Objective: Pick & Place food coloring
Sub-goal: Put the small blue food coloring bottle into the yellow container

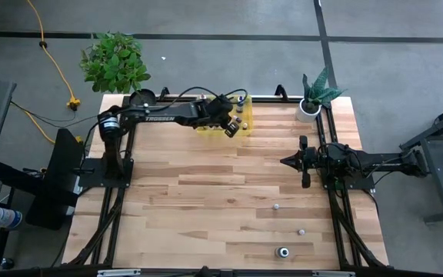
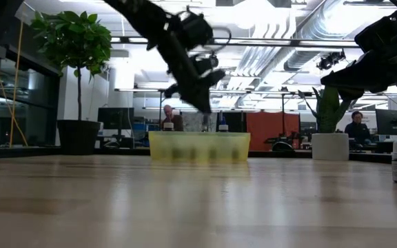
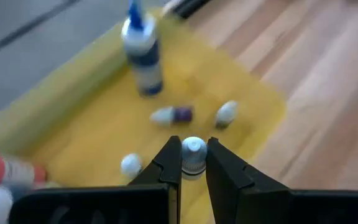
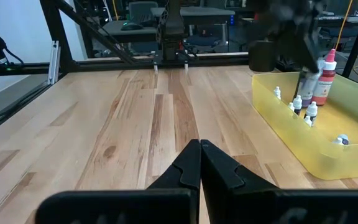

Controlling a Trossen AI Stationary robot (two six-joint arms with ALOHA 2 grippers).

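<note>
Low view: left gripper (image 2: 204, 107) hides bottle (image 3: 193, 155) (held).

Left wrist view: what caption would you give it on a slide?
The left gripper holds a small white-capped bottle over the yellow bin, where more little bottles lie scattered.

Held bottle (image 3: 193, 155) body hidden between fingers (image 3: 166, 168); colour perhaps white.
</note>
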